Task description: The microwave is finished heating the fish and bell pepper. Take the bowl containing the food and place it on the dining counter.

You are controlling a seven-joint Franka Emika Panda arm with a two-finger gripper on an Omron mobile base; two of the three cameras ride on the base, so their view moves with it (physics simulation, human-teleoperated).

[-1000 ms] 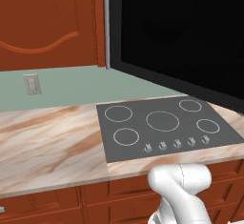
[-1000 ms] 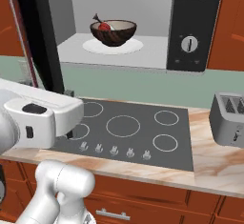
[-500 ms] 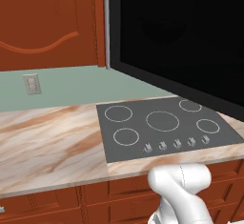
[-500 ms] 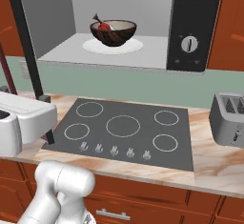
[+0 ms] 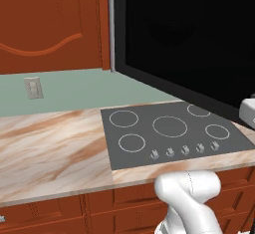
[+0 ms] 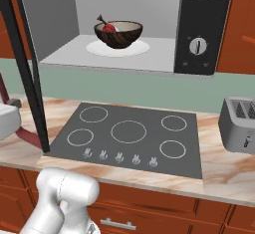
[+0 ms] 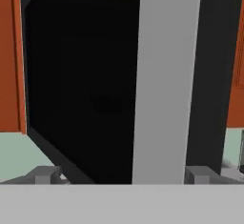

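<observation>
The microwave (image 6: 199, 24) stands open above the counter. On its white turntable sits the dark brown bowl (image 6: 119, 35), holding the red bell pepper (image 6: 108, 28) and the fish (image 6: 102, 20), whose dark tail pokes up. The glossy black door (image 5: 189, 39) is swung out; the right base view shows it edge-on (image 6: 27, 78). My gripper (image 7: 123, 174) is open, and its fingertips (image 7: 45, 174) stand wide apart in front of the door's grey edge (image 7: 167, 75), holding nothing. The dining counter is out of view.
A grey cooktop (image 6: 129, 133) lies in the marble counter (image 5: 50, 148) below the microwave. A silver toaster (image 6: 241, 123) stands at the right. Red-brown cabinets (image 5: 50, 24) hang at the left, and part of my white arm (image 6: 7, 121) shows beside the door.
My white forearm has swung left, almost out of the right base view, past the open door. A piece of it now shows at the right edge of the left base view.
</observation>
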